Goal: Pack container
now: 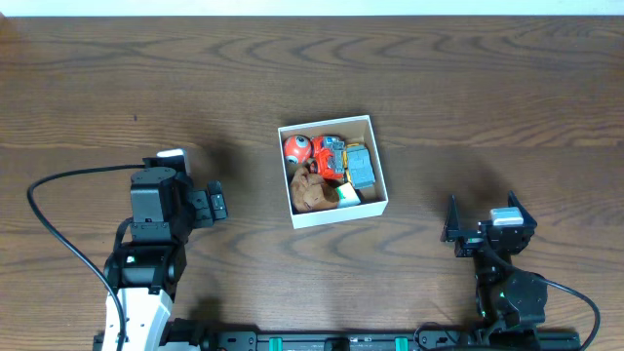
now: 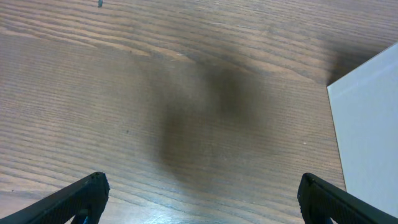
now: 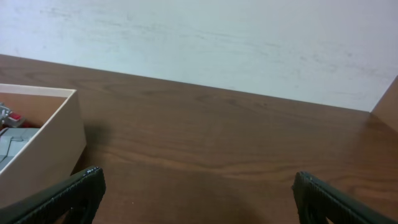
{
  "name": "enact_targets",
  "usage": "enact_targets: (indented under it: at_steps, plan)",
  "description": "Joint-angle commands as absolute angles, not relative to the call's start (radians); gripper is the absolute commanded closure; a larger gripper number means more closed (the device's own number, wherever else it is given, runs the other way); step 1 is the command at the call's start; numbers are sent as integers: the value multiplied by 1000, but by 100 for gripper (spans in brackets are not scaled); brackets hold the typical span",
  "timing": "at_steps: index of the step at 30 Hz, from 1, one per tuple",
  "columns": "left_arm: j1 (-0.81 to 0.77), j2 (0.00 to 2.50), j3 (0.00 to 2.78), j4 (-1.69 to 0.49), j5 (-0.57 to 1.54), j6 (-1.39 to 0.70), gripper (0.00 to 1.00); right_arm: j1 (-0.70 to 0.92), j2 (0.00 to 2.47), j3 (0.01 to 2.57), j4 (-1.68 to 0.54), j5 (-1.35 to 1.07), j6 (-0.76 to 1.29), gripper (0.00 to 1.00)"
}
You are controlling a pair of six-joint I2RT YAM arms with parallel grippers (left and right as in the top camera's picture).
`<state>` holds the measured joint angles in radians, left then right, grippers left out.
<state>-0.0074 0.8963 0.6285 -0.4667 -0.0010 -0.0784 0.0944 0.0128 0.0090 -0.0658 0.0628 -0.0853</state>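
Left cable (image 1: 49, 229): a black cable that bends in a loop over the bench (image 1: 487, 88), at the far left, and goes to the left arm.

Left arm (image 1: 156, 210): black, on the left side of the bench, turned toward the back.

Left pincer (image 1: 216, 204): it points down and toward the back, left of the container, and stays apart from it. It is open. In the left wrist view (image 2: 202, 186) the two black fingers are far from each other and only brown wood with a soft shadow shows between them.

Container (image 1: 341, 213): a small square box, white outside, brown inside. It stands at the middle of the bench, between the two arms and a little turned. Its white wall shows at the right edge of the left wrist view (image 2: 367, 124) and at the left edge of the right wrist view (image 3: 43, 155).

Inside the container: an orange ball (image 1: 296, 148) in the far left corner, a red toy (image 1: 330, 156) beside it, a brown soft toy (image 1: 311, 190) at the near left, a grey-blue toy (image 1: 361, 168) on the right side, and a yellow-green piece (image 1: 348, 194) at the near right. They lie close together.

Right pincer (image 1: 483, 229): near the front edge of the bench, right of the container and well apart from it. It is open; in the right wrist view (image 3: 196, 183) the fingers are wide apart over bare wood.

Wall (image 3: 217, 37): pale, behind the bench.
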Motion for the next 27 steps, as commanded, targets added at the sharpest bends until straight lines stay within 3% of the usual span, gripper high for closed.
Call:
enact_targets:
  at_steps: [1,8,17,27]
  plan:
    - [-8,900,628,-466,-12,-84,2,93,6,6,-68,55,-98,1]
    - [-8,852,628,-561,-9,-84,2,93,6,6,-68,55,-99,1]
    - [-7,446,500,-650,-12,-73,2,93,6,6,-68,55,-99,1]
    - [-7,171,224,-400,-8,-40,2,93,6,6,-68,55,-99,1]
